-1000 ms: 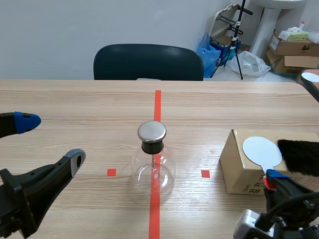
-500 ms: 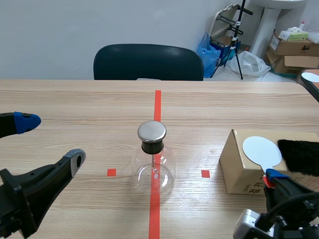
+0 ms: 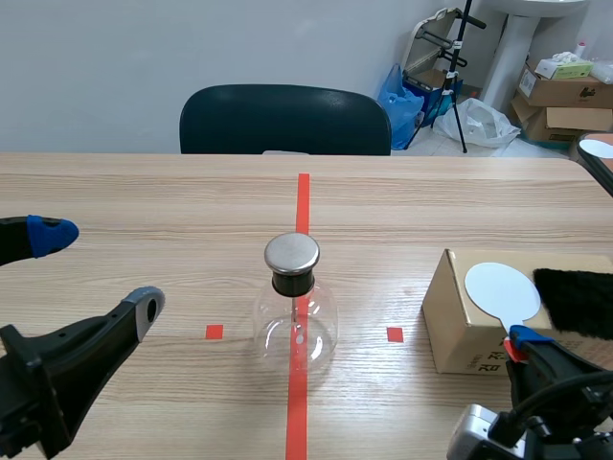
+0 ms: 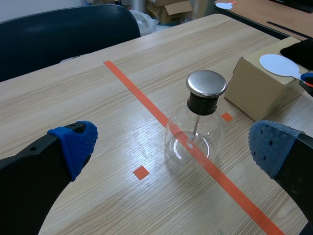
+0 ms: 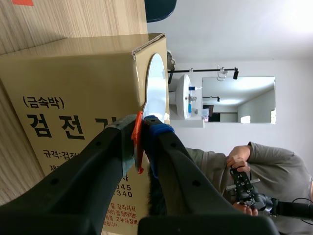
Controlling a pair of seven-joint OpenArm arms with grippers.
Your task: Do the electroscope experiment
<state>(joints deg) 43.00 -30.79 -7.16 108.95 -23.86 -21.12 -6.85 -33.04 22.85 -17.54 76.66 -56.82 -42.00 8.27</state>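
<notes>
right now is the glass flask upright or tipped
Upright: the glass flask stands on its base, neck up, with the metal cap on top.

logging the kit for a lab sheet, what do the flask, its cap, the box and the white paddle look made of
Flask: clear glass, probably; the tape line shows through it, with glossy highlights.
Cap: brushed metal, dull grey sheen.
Box: matte brown cardboard, folded edges, printed lettering.
Paddle: smooth white disc, likely plastic; cannot tell for sure.

Bright even indoor light, soft faint shadows, small glints on the glass flask (image 3: 295, 331), focus sharp.
</notes>
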